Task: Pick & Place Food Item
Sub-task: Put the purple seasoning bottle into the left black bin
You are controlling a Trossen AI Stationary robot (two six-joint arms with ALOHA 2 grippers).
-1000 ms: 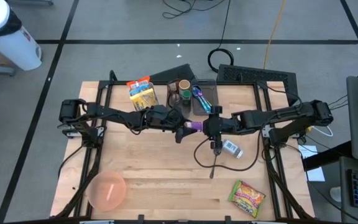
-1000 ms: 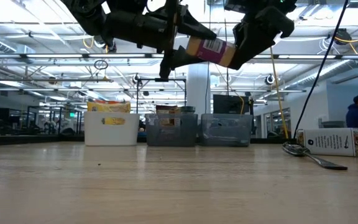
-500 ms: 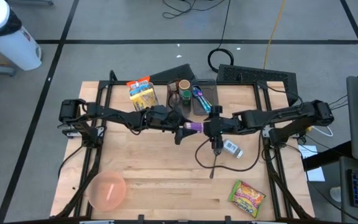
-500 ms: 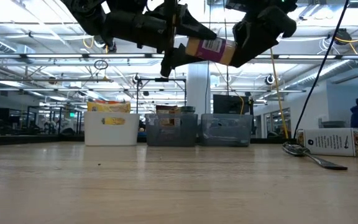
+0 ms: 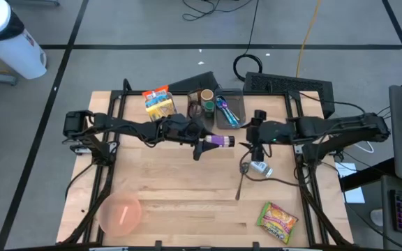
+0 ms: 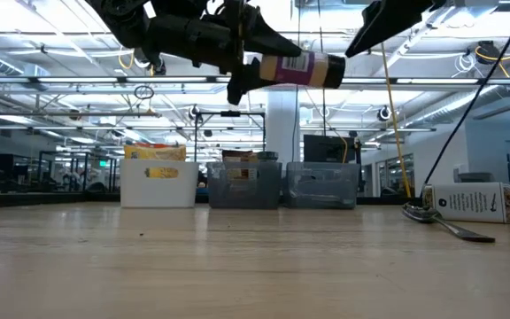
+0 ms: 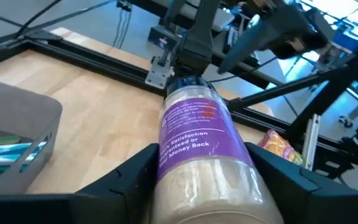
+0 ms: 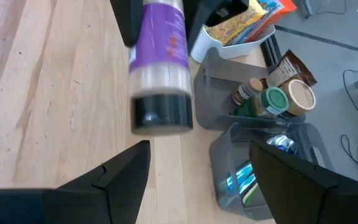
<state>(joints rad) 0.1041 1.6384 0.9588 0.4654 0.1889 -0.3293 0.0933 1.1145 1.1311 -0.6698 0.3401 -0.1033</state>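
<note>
The purple-labelled jar [image 5: 218, 141] hangs in the air above the middle of the wooden table [image 5: 180, 202], lying on its side with its dark cap pointing toward 3 o'clock. You have just finished a handover. A second ago both grippers were clamped on this jar; now only the left gripper [image 5: 202, 143] has it, its fingers closed around the jar's base end. The left wrist view shows those fingers pressed against both sides of the glass, with the label facing up.

The right gripper [image 5: 251, 134] has let go and backed off toward 3 o'clock. Its fingers stand wide apart with nothing between them, and the right wrist view shows the jar's cap floating free in front of them, no longer touching. In the low view the jar is level and well above the tabletop, and the right arm is retreating at the upper right.

What this means for you: the jar's whole weight now rests on the left grip alone, held at one end, so it may droop if the hold is loose. The placing step is still ahead.

Around the table, the storage bins [image 5: 211, 106] sit at 12 o'clock, holding packets and small containers. A pink bowl [image 5: 121, 213] is at 7 o'clock. A snack packet [image 5: 277, 221] lies at 5 o'clock. A small clear jar and a spoon [image 5: 239, 187] lie between 3 and 4 o'clock, just below the right gripper.
</note>
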